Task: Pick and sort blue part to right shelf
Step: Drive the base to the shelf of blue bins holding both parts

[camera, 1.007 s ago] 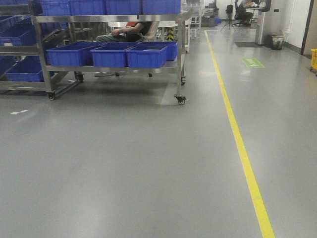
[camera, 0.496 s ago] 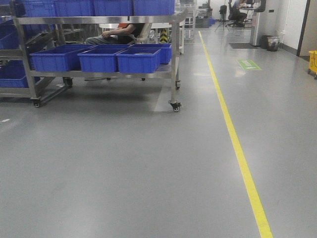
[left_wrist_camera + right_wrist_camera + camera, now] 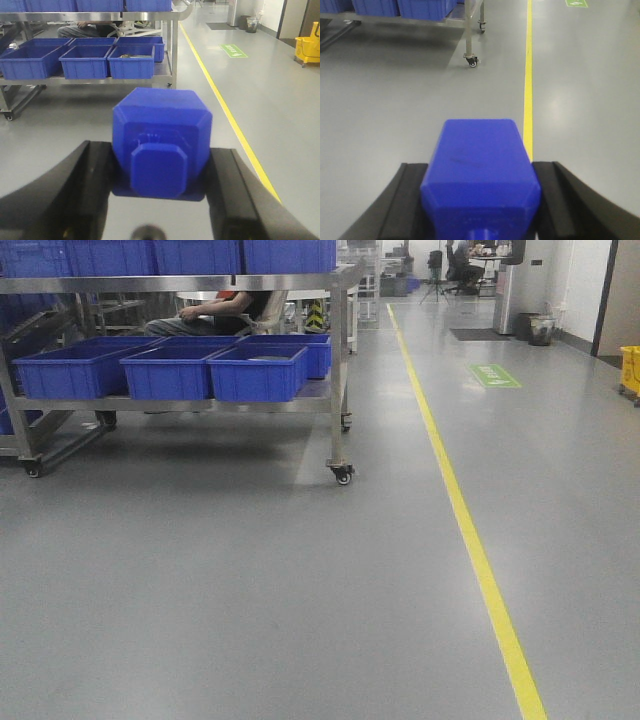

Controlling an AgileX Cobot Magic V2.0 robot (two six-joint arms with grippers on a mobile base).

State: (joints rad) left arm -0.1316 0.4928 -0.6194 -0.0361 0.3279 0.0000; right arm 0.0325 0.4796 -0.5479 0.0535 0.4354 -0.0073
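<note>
The blue part (image 3: 479,150) is pinched between the black jaws of the right gripper (image 3: 480,172), with its small nub turned towards the camera. A second blue block (image 3: 160,125), topped by a wide knob cap, is clamped in the same way by the left gripper (image 3: 159,155). In the front view the right shelf (image 3: 337,370) is seen at ten o'clock across the grey floor (image 3: 250,590), with blue bins (image 3: 258,372) ranged on its lower tier. A yellow line (image 3: 470,530) is painted on the floor at one o'clock, near the shelf's castered leg.
</note>
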